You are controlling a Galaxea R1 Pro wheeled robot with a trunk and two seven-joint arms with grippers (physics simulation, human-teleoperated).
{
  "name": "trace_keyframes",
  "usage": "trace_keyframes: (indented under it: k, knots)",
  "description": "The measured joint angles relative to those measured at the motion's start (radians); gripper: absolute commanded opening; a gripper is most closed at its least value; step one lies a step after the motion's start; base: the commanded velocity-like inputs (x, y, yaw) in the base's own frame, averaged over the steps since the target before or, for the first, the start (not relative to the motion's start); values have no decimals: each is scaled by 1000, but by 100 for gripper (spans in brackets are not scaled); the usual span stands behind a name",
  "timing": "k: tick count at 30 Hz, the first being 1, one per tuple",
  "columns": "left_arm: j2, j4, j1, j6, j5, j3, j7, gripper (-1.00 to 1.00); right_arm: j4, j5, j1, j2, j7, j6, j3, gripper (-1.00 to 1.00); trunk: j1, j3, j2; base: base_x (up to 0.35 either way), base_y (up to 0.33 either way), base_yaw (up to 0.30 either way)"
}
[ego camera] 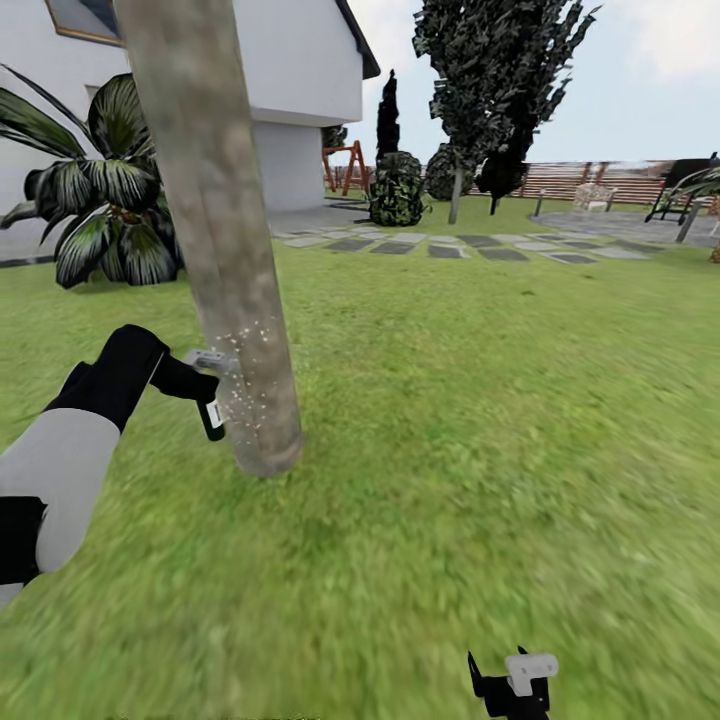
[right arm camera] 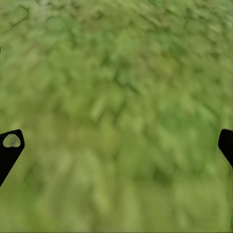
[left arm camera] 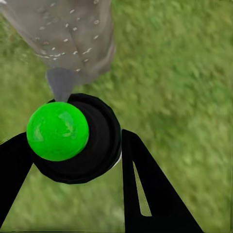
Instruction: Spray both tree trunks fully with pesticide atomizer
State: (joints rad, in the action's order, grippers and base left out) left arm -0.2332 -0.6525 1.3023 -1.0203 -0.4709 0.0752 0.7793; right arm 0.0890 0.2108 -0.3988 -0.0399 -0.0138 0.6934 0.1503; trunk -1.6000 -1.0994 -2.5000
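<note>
Right gripper [ego camera: 512,683] low over lawn [ego camera: 450,450], jaws spread wide. Left gripper [ego camera: 190,385] clamps one pesticide atomizer [ego camera: 211,412] beside one tree trunk [ego camera: 215,250], pesticide [ego camera: 245,350] specks on bark. One palm [ego camera: 100,200] behind.

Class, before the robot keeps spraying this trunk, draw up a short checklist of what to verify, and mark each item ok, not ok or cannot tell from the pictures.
1. Left gripper closed on the pesticide atomizer: ok.
2. Nozzle faces the tree trunk at close range: ok.
3. Pesticide specks reach the bark: ok.
4. Whole trunk covered: not ok; specks show only on the low part.
5. Far side of the trunk sprayed: cannot tell.
6. Right gripper open over the lawn, holding nothing: ok.
</note>
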Motion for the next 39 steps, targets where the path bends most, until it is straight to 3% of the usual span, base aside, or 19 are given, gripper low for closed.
trace_keyframes:
  k: [16, 21, 23, 27, 39]
  knots:
    - [-4, 3, 0, 0, -1, 1, 0, -100, 0, -1, 0, -3, 0, 1, 0, 100, 0, 0, 0, 0, -275, 11]
    - [-7, 13, -5, 0, -3, 2, -1, -100, 0, -1, 0, -2, 0, 1, 0, 100, 0, 0, 0, 0, -275, 198]
    - [-6, 14, -9, 1, -20, 2, -1, -100, 1, -1, 0, -2, 0, 1, 0, 100, 0, 0, 0, 0, -275, 270]
    - [1, 17, -16, 1, -94, -5, -2, -100, 1, -1, 0, -2, 0, 1, 0, 100, 0, 0, 0, 51, -275, 277]
    - [3, 18, -20, 0, -102, -12, -1, -100, 0, -1, 0, -2, 0, 1, 0, 100, 0, 0, 0, 178, -231, 110]
